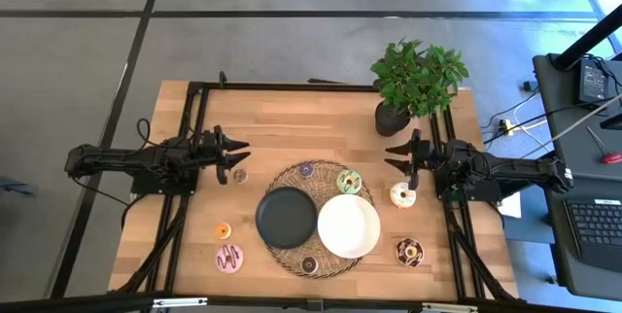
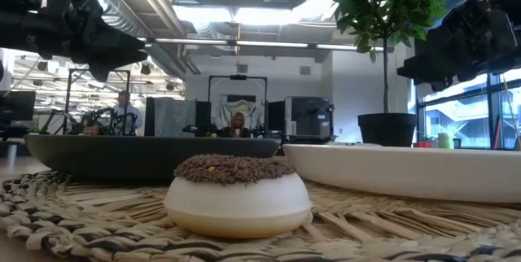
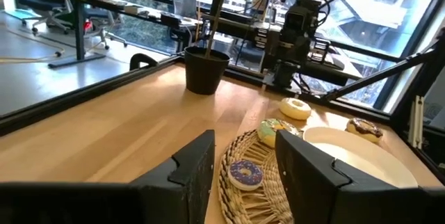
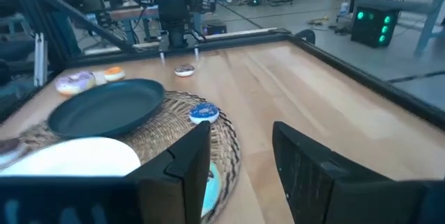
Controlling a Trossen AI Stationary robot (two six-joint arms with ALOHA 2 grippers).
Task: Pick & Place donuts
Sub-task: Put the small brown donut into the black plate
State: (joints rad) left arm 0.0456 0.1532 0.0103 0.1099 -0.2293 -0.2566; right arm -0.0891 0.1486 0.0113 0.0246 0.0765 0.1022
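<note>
Seen from above: a wooden table (image 1: 292, 119) carrying a round woven mat (image 1: 282, 255) with a black plate (image 1: 286, 218) and a white plate (image 1: 348, 226), donuts (image 1: 403, 194) scattered on the mat's edge and the bare wood either side, a potted plant (image 1: 416, 80) at the far corner. Left gripper (image 1: 238, 153) and right gripper (image 1: 394, 155) both hovering partly open and empty, at opposite sides. Beyond, an open office with desks and seated people (image 2: 238, 126).

Left tool (image 1: 236, 156) and right tool (image 1: 397, 156) hover with fingers parted, empty.
</note>
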